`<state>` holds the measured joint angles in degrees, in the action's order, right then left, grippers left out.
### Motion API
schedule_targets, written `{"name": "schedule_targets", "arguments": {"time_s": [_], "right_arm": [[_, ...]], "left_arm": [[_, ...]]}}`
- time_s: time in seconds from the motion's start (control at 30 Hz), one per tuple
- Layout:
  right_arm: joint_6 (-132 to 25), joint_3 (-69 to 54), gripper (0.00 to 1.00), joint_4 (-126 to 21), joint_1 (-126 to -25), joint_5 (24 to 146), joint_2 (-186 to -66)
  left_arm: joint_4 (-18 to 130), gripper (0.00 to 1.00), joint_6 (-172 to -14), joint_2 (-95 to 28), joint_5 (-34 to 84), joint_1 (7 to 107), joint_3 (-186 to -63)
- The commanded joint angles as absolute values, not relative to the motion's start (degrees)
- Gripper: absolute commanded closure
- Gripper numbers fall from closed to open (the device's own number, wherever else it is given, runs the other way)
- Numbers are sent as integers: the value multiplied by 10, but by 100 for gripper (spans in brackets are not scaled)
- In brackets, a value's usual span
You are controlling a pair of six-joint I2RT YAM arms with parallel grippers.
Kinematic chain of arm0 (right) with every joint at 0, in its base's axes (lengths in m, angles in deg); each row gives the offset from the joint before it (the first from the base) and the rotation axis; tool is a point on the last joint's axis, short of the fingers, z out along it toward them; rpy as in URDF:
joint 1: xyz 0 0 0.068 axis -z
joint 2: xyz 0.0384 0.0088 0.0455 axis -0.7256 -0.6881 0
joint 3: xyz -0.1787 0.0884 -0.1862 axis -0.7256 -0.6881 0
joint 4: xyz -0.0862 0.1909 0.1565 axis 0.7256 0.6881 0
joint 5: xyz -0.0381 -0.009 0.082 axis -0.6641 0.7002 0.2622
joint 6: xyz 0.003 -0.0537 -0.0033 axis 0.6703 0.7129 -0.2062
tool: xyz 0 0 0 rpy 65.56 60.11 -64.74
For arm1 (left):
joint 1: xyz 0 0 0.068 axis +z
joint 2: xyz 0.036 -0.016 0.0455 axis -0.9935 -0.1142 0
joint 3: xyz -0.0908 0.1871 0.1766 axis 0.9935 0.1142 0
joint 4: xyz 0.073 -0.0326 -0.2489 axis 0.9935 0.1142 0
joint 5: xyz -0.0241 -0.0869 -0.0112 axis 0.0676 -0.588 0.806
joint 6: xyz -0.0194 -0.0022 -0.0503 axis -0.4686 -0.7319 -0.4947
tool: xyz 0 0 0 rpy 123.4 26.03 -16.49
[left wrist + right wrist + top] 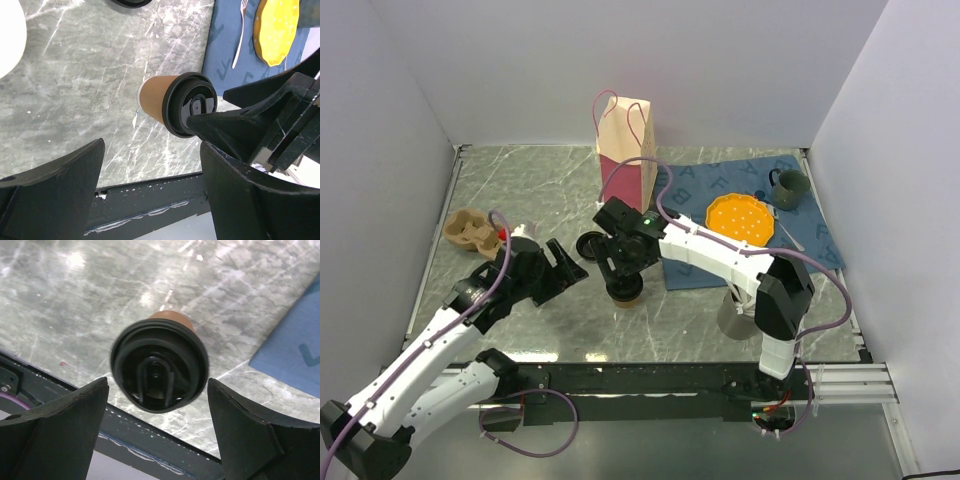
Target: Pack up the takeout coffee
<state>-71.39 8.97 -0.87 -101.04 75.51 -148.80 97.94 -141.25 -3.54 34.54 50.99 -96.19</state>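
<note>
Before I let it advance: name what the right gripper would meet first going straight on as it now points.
The takeout coffee. The right gripper, jaws open, points down at it with the black lid centred between them, so the lid would likely be touched first. How far off it is cannot be judged.

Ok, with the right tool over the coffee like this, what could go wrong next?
1. The open right tool flanks the lid from above, not the cup wall; closing at lid height might pop the lid or tip the cup.
2. The left tool, also open, sits close by, so the two could bump.
3. The bag is tall with looped handles; the cup may snag them or topple it.
</note>
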Motion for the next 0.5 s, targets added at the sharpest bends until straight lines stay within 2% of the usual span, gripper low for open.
{"name": "schedule_targets", "arguments": {"time_s": [0.0,0.27,0.47], "right_arm": [[-713,124,12,1,-1022,734,-1501],[-715,110,12,8,-1023,710,-1512],[-711,100,19,4,-1027,706,-1515]], "left_arm": [[990,17,-1412,-11,358,510,-957],[997,17,-1418,1,360,510,-951],[1001,17,-1417,2,364,510,-953]]}}
